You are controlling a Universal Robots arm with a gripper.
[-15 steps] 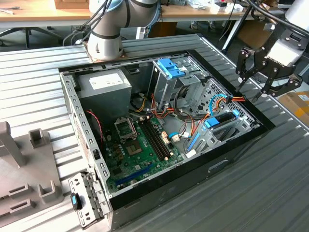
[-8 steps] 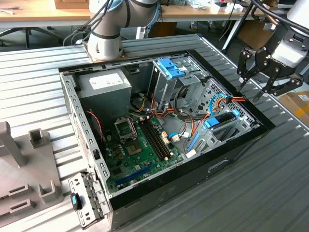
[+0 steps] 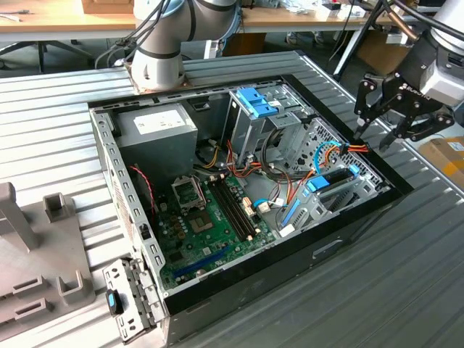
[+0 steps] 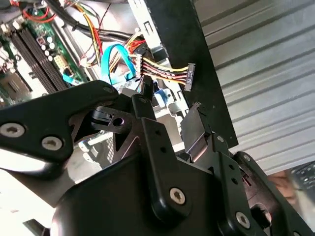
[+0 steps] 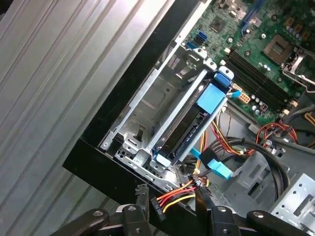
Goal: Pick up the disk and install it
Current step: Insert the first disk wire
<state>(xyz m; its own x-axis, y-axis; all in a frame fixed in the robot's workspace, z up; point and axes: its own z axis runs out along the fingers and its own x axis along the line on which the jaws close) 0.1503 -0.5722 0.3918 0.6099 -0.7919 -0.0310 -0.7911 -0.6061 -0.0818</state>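
Note:
The disk [image 3: 330, 180] stands on edge in a slot of the metal drive bay, in the corner of the open computer case on the exterior view's right. The first wrist view shows the disk [image 5: 186, 132] as a dark slab with a bright blue carrier along its top edge. My black gripper [image 3: 373, 138] hovers open over the case wall just beyond the bay, apart from the disk. A loose connector on red, yellow and black wires [image 5: 158, 205] lies between the fingertips [image 5: 142, 194]. In the second wrist view the gripper [image 4: 170, 101] has that connector [image 4: 189, 74] just past its tips.
A green motherboard [image 3: 206, 217] fills the case floor. A tall metal cage with a blue latch [image 3: 255, 101] and a grey power supply [image 3: 156, 127] stand at the back. The arm's base [image 3: 159, 61] sits behind the case. A grey fixture [image 3: 36, 246] occupies the ribbed table's left.

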